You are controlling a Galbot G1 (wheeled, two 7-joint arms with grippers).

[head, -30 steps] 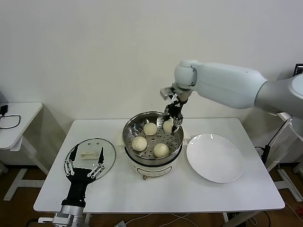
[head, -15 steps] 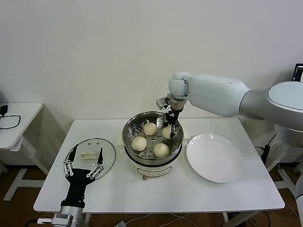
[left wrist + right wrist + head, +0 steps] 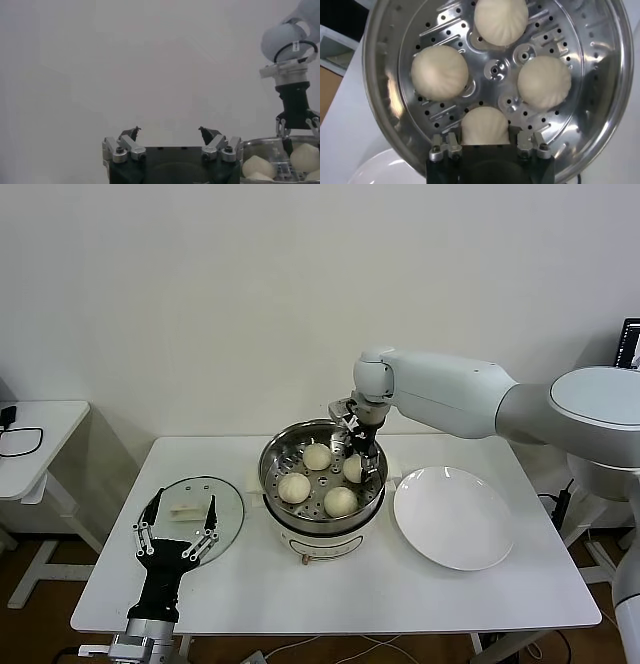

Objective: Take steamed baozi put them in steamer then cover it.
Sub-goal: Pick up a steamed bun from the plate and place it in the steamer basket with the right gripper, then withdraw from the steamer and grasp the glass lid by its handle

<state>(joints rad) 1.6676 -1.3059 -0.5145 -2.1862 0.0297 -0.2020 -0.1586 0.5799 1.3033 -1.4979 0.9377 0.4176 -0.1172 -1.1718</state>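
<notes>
The steamer [image 3: 275, 446] stands mid-table on its white base, with several baozi on its perforated tray [image 3: 494, 70]. My right gripper [image 3: 358, 454] reaches down into the pot at the far right side. It is open, its fingers flanking one baozi [image 3: 485, 125] that rests on the tray. Three other baozi [image 3: 439, 71] [image 3: 501, 20] [image 3: 544, 81] lie around the tray's centre. The glass cover [image 3: 228, 496] lies flat at the table's left. My left gripper [image 3: 186, 499] hovers open above the cover's handle [image 3: 187, 510], holding nothing.
An empty white plate [image 3: 455, 519] lies right of the steamer. A small side table [image 3: 30, 434] stands off to the left. The steamer's knob [image 3: 306, 559] faces the table's front edge.
My right gripper came down into the steamer with the baozi, set it on the tray and opened its fingers. The left arm has not moved.
</notes>
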